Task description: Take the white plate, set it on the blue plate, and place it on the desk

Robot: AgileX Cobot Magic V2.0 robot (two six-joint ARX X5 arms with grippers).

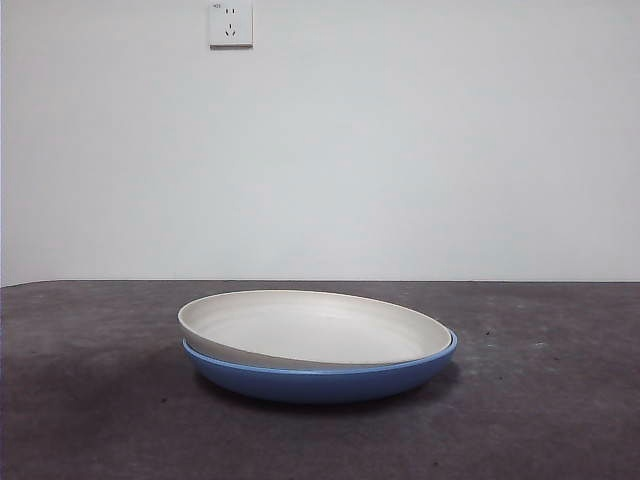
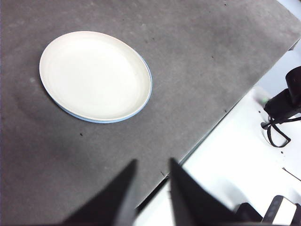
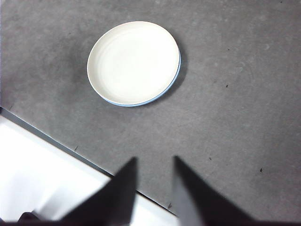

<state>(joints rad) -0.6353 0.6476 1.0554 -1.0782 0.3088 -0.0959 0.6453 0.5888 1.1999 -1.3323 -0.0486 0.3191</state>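
White plate [image 1: 315,328] nested, slightly tilted, in blue plate [image 1: 320,378] on desk [image 1: 90,400] — stiff, smooth, likely breakable; grip raised rim. Both end effectors narrowly parted, empty, well apart from plates.

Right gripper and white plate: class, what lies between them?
Only bare desk lies between the right gripper and the white plate, as the right wrist view shows.

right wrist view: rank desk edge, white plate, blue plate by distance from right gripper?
1. Edge of the dark grey desk: just ahead of the right gripper.
2. Cream white plate and glossy blue plate: stacked mid-desk, farther out; too close to rank.
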